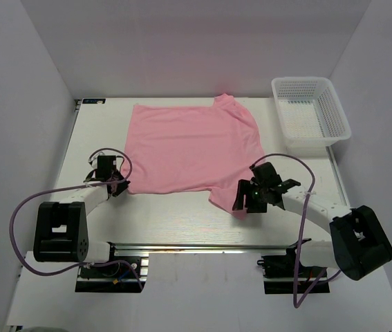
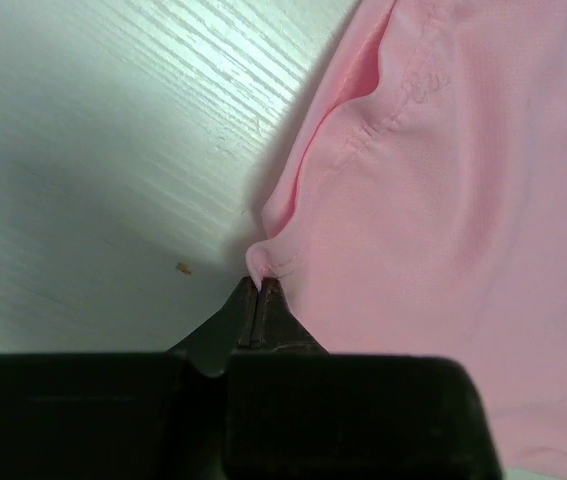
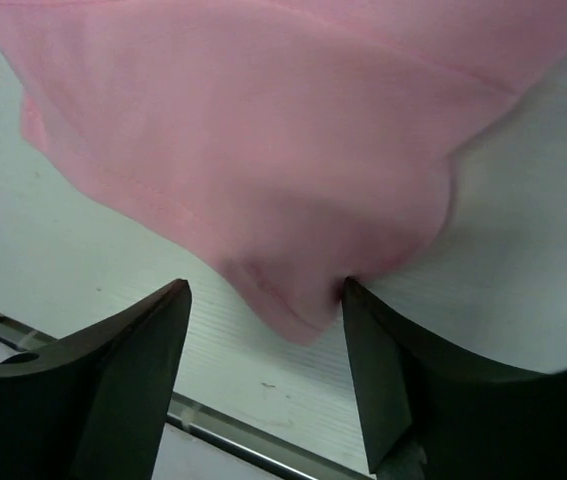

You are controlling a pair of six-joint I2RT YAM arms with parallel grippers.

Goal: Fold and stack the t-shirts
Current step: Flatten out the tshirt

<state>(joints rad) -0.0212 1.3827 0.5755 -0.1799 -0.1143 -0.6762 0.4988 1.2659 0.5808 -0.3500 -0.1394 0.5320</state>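
Note:
The light-pink t-shirt [image 1: 189, 149] lies spread flat on the white table, collar at the far right. My left gripper [image 1: 117, 184] is shut on the shirt's near left corner; in the left wrist view the fingertips [image 2: 259, 286] pinch a small peak of pink fabric [image 2: 443, 180]. My right gripper [image 1: 245, 205] is open at the shirt's near right sleeve. In the right wrist view the sleeve tip [image 3: 303, 300] sits between the two spread fingers [image 3: 383, 350], touching the right one.
A white mesh basket [image 1: 311, 111] stands at the far right of the table. The table's near edge with a metal rail [image 1: 202, 247] runs just on the near side of my right gripper. Purple cables loop beside both arms.

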